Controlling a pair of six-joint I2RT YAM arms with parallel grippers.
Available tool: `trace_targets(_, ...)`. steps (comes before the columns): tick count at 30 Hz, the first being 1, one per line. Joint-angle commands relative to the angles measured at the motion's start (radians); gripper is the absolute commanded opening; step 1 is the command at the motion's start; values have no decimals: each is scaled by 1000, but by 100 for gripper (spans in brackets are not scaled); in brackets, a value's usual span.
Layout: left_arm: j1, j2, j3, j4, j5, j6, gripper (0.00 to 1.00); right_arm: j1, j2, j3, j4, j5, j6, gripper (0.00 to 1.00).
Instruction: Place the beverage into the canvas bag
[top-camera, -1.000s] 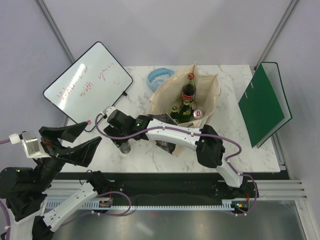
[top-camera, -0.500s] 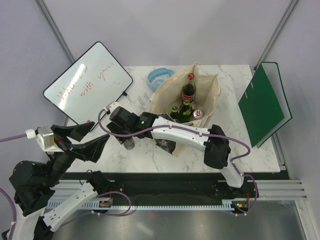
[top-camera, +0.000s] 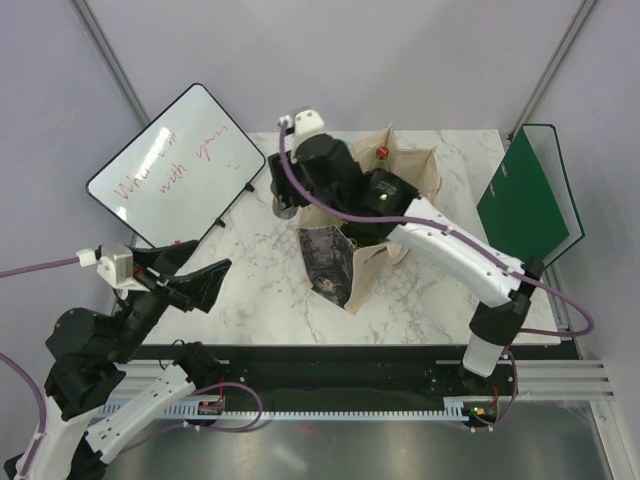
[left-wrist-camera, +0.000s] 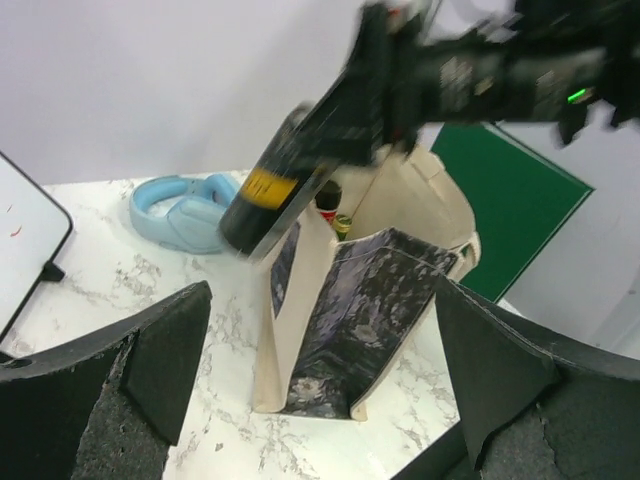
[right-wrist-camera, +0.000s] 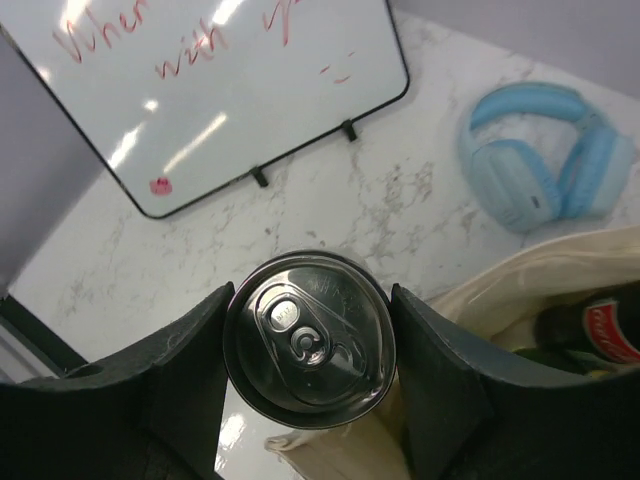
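Observation:
The beige canvas bag (top-camera: 415, 180) stands mid-table, its dark printed face (top-camera: 328, 262) towards me; it also shows in the left wrist view (left-wrist-camera: 360, 310). A red-capped cola bottle (top-camera: 381, 153) stands inside it. My right gripper (top-camera: 290, 198) is shut on a dark can with a yellow label (left-wrist-camera: 268, 188) and holds it in the air, tilted, by the bag's far left rim. In the right wrist view the fingers (right-wrist-camera: 190, 370) clamp the can's silver top (right-wrist-camera: 310, 340), with the bag's rim (right-wrist-camera: 520, 290) just right of it. My left gripper (top-camera: 195, 275) is open and empty, left of the bag.
A whiteboard (top-camera: 175, 165) leans at the back left. Blue headphones (left-wrist-camera: 185, 210) lie behind the bag's left side. A green folder (top-camera: 528, 205) stands at the table's right edge. More bottles sit in the bag (right-wrist-camera: 590, 330).
My right arm has lifted the can off the table left of the bag and swung it up and back to the bag's far left rim. My left arm shifted slightly right.

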Motion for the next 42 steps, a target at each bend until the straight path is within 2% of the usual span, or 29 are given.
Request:
trace_targets(1, 1, 76, -61, 40, -52, 14, 100, -41, -201, 90, 125, 129, -28, 0)
trace_targets(6, -1, 196, -149, 58, -57, 11, 100, -122, -287, 84, 76, 215, -78, 0)
trace_targets(12, -1, 306, -163, 76, -41, 23, 100, -186, -425, -52, 24, 284, -106, 0)
trace_targets(18, 1, 414, -100, 49, -32, 46, 100, -232, -462, -181, 10, 232, -82, 0)
trace_targets(22, 1, 446, -86, 129, 147, 60, 98, -251, -451, -235, 24, 163, -60, 0)
trace_targets(24, -1, 471, -59, 152, 161, 69, 96, -255, -439, -269, 41, 129, -55, 0)
trace_targets(27, 1, 547, -12, 152, 161, 97, 88, -269, -426, -325, 73, 86, -40, 0)
trace_targets(29, 1, 595, 4, 155, 192, 115, 74, -280, -426, -374, 95, 63, -28, 0)
trace_targets(30, 1, 612, 11, 159, 212, 115, 62, -285, -423, -388, 111, 51, -25, 0)
trace_targets(32, 1, 644, 20, 165, 233, 114, 52, -294, -422, -431, 125, 20, -16, 0)
trace_targets(34, 1, 659, 17, 178, 259, 114, 51, -300, -425, -467, 151, -1, -11, 0)
trace_targets(39, 1, 692, 3, 219, 281, 140, 57, -318, -439, -565, 210, -41, 4, 0)
trace_targets(41, 1, 701, -5, 262, 307, 166, 52, -326, -442, -594, 222, -58, 6, 0)
trace_targets(42, 1, 707, -5, 271, 333, 173, 44, -331, -443, -602, 233, -66, 8, 0)
